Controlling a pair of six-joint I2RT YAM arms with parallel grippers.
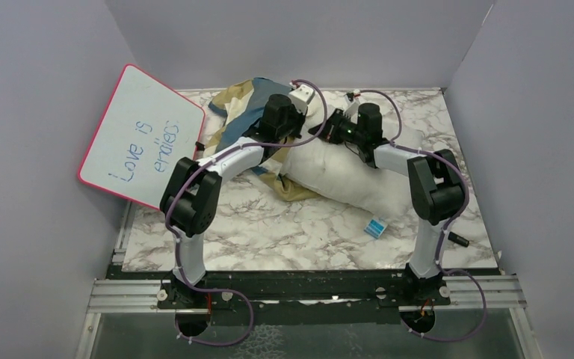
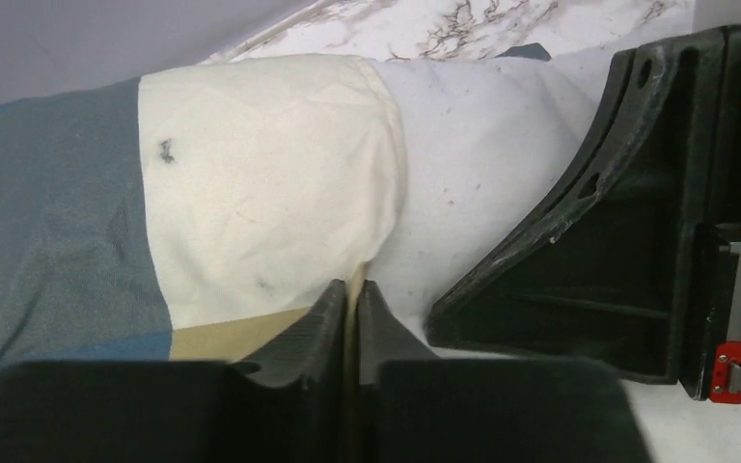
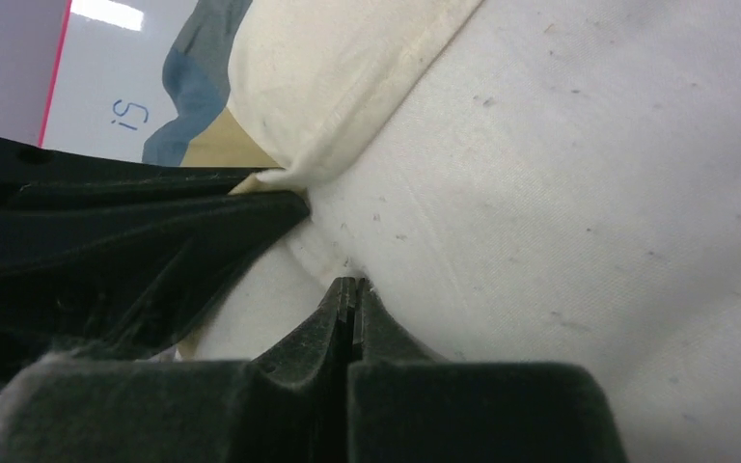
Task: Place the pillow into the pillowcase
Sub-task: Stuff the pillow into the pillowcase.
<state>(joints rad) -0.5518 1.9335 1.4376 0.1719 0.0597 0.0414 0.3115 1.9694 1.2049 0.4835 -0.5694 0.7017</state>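
The white pillow [image 1: 351, 179] lies across the middle of the marble table, a blue-and-white eraser [image 1: 374, 227] at its near corner. The checked pillowcase [image 1: 243, 112] is bunched at the back left, its mouth pulled over the pillow's far left end. My left gripper [image 1: 291, 134] is shut on the pillowcase's tan and cream edge [image 2: 270, 183], with fabric pinched between the fingers [image 2: 333, 309] beside the pillow [image 2: 482, 154]. My right gripper [image 1: 323, 132] is shut, its tips [image 3: 352, 283] pressed against the pillow [image 3: 560, 212] just below the pillowcase hem [image 3: 347, 87].
A pink-rimmed whiteboard [image 1: 142, 134] with blue writing leans against the left wall. Grey walls close in the back and sides. The two grippers are close together, the right one's body [image 2: 637, 222] filling the right of the left wrist view.
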